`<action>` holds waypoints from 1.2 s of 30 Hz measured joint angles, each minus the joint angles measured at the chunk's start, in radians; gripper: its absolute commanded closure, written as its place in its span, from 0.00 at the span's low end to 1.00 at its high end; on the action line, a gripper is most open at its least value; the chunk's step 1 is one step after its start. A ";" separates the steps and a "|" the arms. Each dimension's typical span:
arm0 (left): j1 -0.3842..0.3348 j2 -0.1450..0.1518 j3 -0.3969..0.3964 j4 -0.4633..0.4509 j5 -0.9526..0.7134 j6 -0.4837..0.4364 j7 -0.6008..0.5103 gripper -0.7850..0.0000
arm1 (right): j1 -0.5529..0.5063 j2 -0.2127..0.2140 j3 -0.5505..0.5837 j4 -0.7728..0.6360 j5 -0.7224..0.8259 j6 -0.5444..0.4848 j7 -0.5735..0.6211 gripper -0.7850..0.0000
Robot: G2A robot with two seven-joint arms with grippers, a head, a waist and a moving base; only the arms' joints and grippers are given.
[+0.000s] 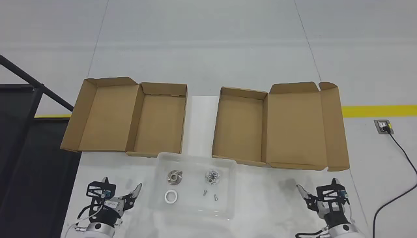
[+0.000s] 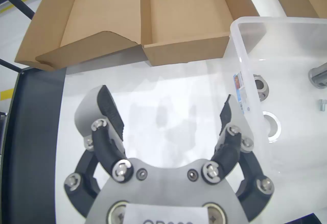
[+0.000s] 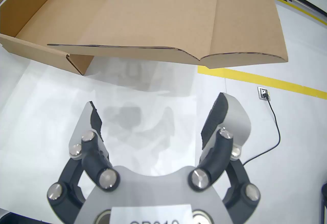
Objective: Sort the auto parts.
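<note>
A clear plastic bin (image 1: 225,166) (image 2: 245,56) at the table's front middle holds several metal parts: a grey collar (image 1: 174,176) (image 2: 260,86), a toothed hub (image 1: 212,175), a white ring (image 1: 171,197) (image 2: 273,125) and small bolts (image 1: 204,192). Two open cardboard boxes lie behind it, one on the left (image 1: 159,120) (image 2: 184,13), one on the right (image 1: 240,127) (image 3: 63,3). My left gripper (image 1: 118,195) (image 2: 167,105) is open over bare table left of the bin. My right gripper (image 1: 320,193) (image 3: 155,112) is open near the front right corner.
Each box's lid flap (image 1: 104,114) (image 1: 303,127) lies flat outward. A dark frame (image 1: 29,81) stands off the table's left edge. A cable (image 1: 401,173) runs from a floor socket (image 1: 382,126) (image 3: 263,93) at the right.
</note>
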 measured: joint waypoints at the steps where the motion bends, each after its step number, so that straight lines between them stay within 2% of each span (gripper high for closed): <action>1: 0.000 0.000 0.000 0.000 0.000 0.000 0.000 0.00 | 0.000 0.000 0.000 0.000 0.000 0.000 0.000 0.00; 20: 0.001 0.000 0.001 -0.001 -0.014 -0.017 0.007 0.00 | 0.004 0.000 0.000 -0.013 -0.014 -0.005 -0.010 0.00; 22: 0.006 0.000 -0.010 -0.001 -0.027 -0.039 0.029 0.00 | 0.007 0.001 -0.002 -0.035 -0.031 -0.020 -0.025 0.00; 25: 0.027 -0.001 -0.029 -0.009 -0.022 -0.023 0.079 0.00 | 0.008 0.002 -0.005 -0.087 -0.057 -0.055 -0.020 0.00; 32: 0.075 -0.004 -0.080 -0.021 -0.019 -0.002 0.178 0.00 | 0.025 0.010 -0.041 -0.265 -0.192 -0.178 0.061 0.00; 36: 0.090 -0.006 -0.098 -0.019 -0.027 -0.008 0.195 0.00 | 0.060 0.011 -0.088 -0.353 -0.234 -0.238 0.126 0.00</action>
